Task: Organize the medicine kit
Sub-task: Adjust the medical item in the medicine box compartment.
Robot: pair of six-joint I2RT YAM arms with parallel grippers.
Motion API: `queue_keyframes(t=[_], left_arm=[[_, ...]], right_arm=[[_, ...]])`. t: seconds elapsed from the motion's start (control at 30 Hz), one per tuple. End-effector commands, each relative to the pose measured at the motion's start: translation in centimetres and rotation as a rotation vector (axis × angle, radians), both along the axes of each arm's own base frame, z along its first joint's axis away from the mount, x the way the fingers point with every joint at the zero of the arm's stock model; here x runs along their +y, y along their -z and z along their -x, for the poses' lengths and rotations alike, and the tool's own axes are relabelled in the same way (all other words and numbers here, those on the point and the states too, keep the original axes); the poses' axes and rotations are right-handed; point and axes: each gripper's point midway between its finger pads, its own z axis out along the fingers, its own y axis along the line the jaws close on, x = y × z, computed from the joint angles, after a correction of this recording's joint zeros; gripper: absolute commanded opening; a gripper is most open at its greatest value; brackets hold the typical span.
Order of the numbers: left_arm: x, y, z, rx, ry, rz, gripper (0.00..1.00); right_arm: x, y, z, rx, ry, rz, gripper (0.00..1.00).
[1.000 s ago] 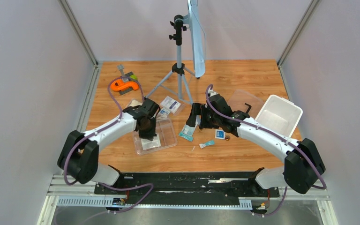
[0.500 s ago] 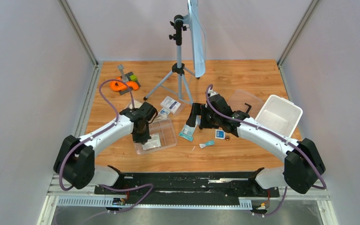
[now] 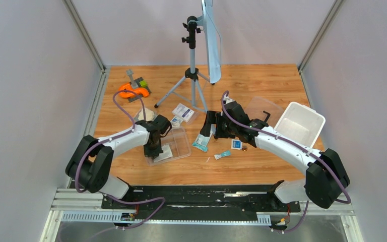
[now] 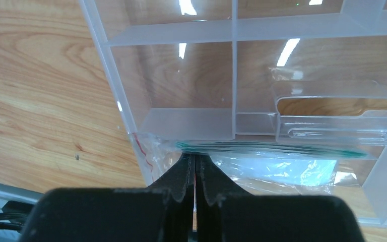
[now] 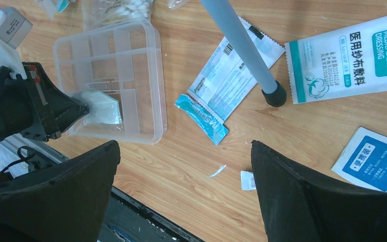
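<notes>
Clear film is the weak link at the near wall of the divided tray (image 4: 126, 101). The left gripper (image 4: 195, 171) has its jaws pressed fully together on the edge of a thin clear bag (image 4: 282, 169). The bag lies in the tray's nearest compartment, and one corner seems to lap over that wall.

I judge that the pinch has only film, not the teal-edged contents. A pull could therefore slip the bag out of the compartment or tear it along its red seal line. The tray looks light and is not held down. A drag on the bag, or a nudge from the fingers against the near wall, would probably skid it across the wood. If the jaws part while the bag sits on the wall, it may flop outside the tray.

Right of the tray, the right gripper (image 5: 185, 151) hangs above the table with its jaws spread as wide as they go, holding and touching nothing. Below it, just beside the tray, a teal strip packet (image 5: 201, 118) touches a white-and-blue packet (image 5: 232, 70). A tripod leg (image 5: 237, 40) crosses above that packet, so a careless descent there could strike it.

Farther right of the tray lie a gauze dressing packet (image 5: 352, 55) and a blue square packet (image 5: 373, 159). Farthest from the tray stands the open white tub (image 3: 302, 118), with the clear lid (image 3: 259, 108) between tub and tray.
</notes>
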Motion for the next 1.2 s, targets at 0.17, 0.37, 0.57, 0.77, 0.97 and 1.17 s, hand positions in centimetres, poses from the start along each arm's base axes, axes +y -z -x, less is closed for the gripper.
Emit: queue_keyframes(t=[0.17,0.37,0.57,0.77,0.97,1.17], left_arm=[[-1.9,-4.2,-3.2,-0.22,0.063,0.126,0.0],[-2.1,-7.0,-3.1,-0.305,0.087,0.182,0.0],[-3.0,-6.5,-4.3,-0.317,0.084,0.2,0.0],[-3.5,-4.1,-6.0,-0.311,0.055,0.168,0.0],[-4.1,-2.9,-6.5,-0.288,0.062,0.169,0.0],[-4.4,-6.2,-6.6,-0.332,0.106,0.202,0.0]], right_arm=[[0.9,-1.5,-0.6,-0.022,-0.021,-0.033,0.99],[1.2,-1.2,-0.6,-0.009,-0.033,-0.035,0.99],[1.6,-1.4,-0.7,-0.005,-0.044,-0.043,0.99],[1.4,-1.5,-0.7,-0.011,-0.04,-0.041,0.99],[1.0,-1.6,-0.6,-0.021,-0.029,-0.037,0.99],[0.9,-1.4,-0.5,-0.019,-0.024,-0.034,0.99]])
